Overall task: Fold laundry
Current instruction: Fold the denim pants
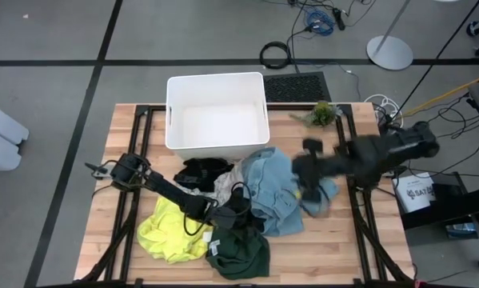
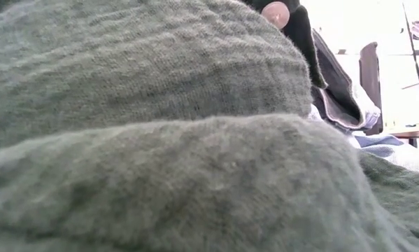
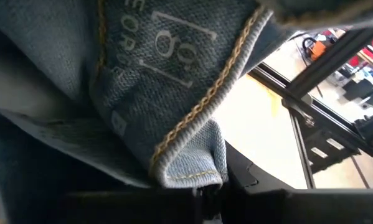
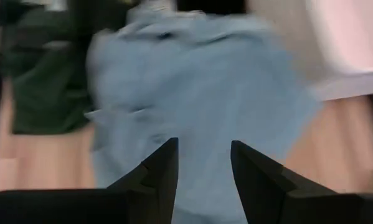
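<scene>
L gripper (image 1: pixel 237 210) pinched on blue cloth (image 1: pixel 275 192) hem; R gripper (image 4: pixel 203 163) spread, empty, blue cloth just below it; soft, limp, prob light; grab at stitched edge/corner.

White plastic bin (image 1: pixel 216 112) sits at far edge of wooden table (image 1: pixel 347 244), open side up, interior bare. Small green plant (image 1: pixel 323 114) just right of bin, on table's far right corner. Dark keyboard-like mat (image 1: pixel 295 86) on floor beyond bin, near its right corner. Coiled black cable (image 1: pixel 275 54) farther beyond bin. Round white stand base (image 1: pixel 389 53) well right of bin, on grey floor. Black tape lines (image 1: pixel 111 32) cross floor left of bin.
</scene>
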Controlling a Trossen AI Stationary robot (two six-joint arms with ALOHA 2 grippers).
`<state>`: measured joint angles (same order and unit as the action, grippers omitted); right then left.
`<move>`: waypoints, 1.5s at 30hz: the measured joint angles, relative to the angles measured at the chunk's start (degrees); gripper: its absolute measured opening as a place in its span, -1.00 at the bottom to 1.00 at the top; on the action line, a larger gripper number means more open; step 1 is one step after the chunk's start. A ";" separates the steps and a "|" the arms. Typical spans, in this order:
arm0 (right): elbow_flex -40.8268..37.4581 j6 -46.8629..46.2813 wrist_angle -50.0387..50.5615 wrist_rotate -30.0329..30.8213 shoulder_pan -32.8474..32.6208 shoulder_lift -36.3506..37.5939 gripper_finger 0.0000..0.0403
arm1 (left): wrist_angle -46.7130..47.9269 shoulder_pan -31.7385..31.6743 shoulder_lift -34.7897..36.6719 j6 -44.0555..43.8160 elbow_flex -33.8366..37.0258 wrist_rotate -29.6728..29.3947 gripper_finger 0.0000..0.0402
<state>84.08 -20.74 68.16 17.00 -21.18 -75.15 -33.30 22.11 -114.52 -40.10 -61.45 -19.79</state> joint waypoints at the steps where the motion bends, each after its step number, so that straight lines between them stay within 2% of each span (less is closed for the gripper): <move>1: -4.39 -2.61 -3.60 1.16 -3.48 1.56 -0.34 | -0.02 0.00 0.00 -0.01 0.00 0.04 -0.92; 3: -13.46 -6.07 -11.78 3.70 -9.87 3.50 -0.34 | -0.02 0.00 0.00 0.01 0.00 0.04 -0.92; 7: -28.50 -4.88 -26.50 10.31 -17.54 3.84 -0.34 | -0.09 0.00 0.00 0.04 0.00 0.04 -0.92; 11: -34.66 -4.24 -29.56 17.38 -21.06 0.66 -0.34 | -0.26 0.04 0.00 0.04 0.02 0.04 -0.92; 15: -34.92 -2.38 -27.10 21.60 -22.97 -4.07 -0.34 | -0.26 0.02 0.00 0.04 0.04 0.06 -0.92; 20: -34.87 1.77 -27.98 23.14 -23.66 -10.49 -0.34 | -0.45 -0.14 0.00 0.02 0.04 -0.22 -0.91; 28: -34.75 4.56 -30.77 36.14 -23.50 -20.61 -0.35 | -0.97 -0.68 0.00 0.02 0.04 -0.42 -0.91; 30: -33.95 3.47 -30.58 37.19 -23.43 -22.08 -0.39 | -0.96 -0.67 0.00 0.02 0.04 -0.41 -0.91; 32: -32.68 1.97 -30.66 37.21 -23.42 -22.65 -0.53 | -0.96 -0.66 0.00 0.04 0.04 -0.41 -0.91; 35: -30.61 1.70 -30.64 36.58 -23.44 -22.73 -0.88 | -0.94 -0.66 0.00 0.04 0.04 -0.40 -0.91; 36: -29.90 1.94 -30.61 36.47 -23.44 -22.63 -0.93 | -0.96 -0.68 0.00 0.06 0.04 -0.41 -0.91; 39: -26.73 0.60 -28.18 36.47 -23.03 -20.97 -0.95 | -0.94 -1.09 0.00 0.43 0.04 0.15 -0.91; 42: -22.09 -0.46 -20.82 37.40 -22.99 -17.80 -0.98 | -0.84 -1.87 0.00 0.48 0.04 3.36 -0.91; 45: -17.38 -5.25 -13.71 39.49 -22.63 -13.19 -0.98 | -0.89 -2.33 0.00 0.46 0.04 5.22 -0.91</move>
<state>66.70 -25.99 54.45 56.49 -43.82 -88.34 -34.19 19.78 -114.52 -39.64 -61.41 -14.57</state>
